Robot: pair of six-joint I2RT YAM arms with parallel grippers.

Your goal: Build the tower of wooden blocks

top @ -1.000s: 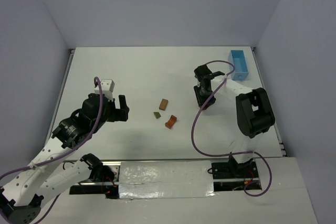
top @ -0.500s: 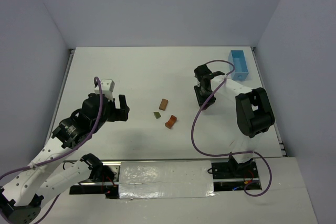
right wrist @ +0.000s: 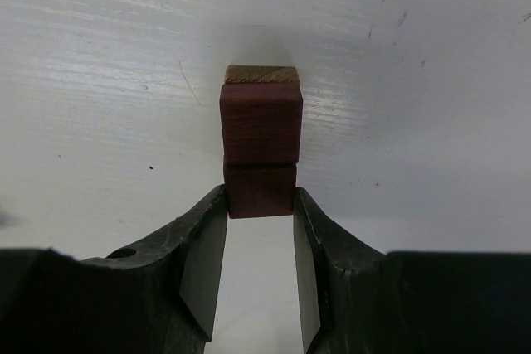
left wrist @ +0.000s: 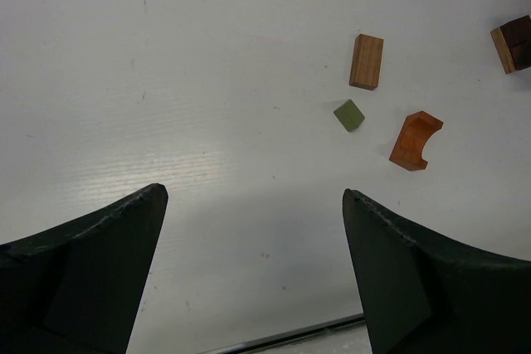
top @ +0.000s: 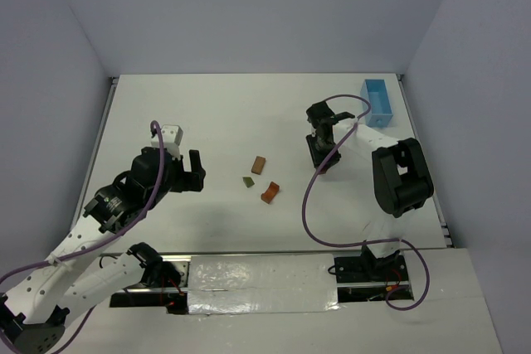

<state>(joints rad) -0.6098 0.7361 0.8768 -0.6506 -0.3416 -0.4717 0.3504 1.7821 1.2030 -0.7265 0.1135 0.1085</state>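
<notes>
My right gripper [right wrist: 260, 198] is shut on a dark brown block [right wrist: 260, 155] that stands on the table, with a tan face [right wrist: 261, 75] showing at its far end. In the top view this gripper [top: 322, 160] hides the block. A tan block [top: 259, 164], a small olive-green block [top: 248, 181] and an orange arch block [top: 270, 193] lie apart in the middle of the table. My left gripper [top: 196, 173] is open and empty, left of them. The left wrist view shows the tan block [left wrist: 366, 61], the olive block [left wrist: 349, 115], the orange arch [left wrist: 415, 140] and the brown block [left wrist: 513, 43].
A light blue tray [top: 376, 99] stands at the back right corner of the white table [top: 216, 113]. A purple cable [top: 309, 196] loops from the right arm over the table. The table's near edge [left wrist: 282, 339] lies just under my left gripper.
My left arm has shifted very slightly. The right gripper and the blocks have not moved.
</notes>
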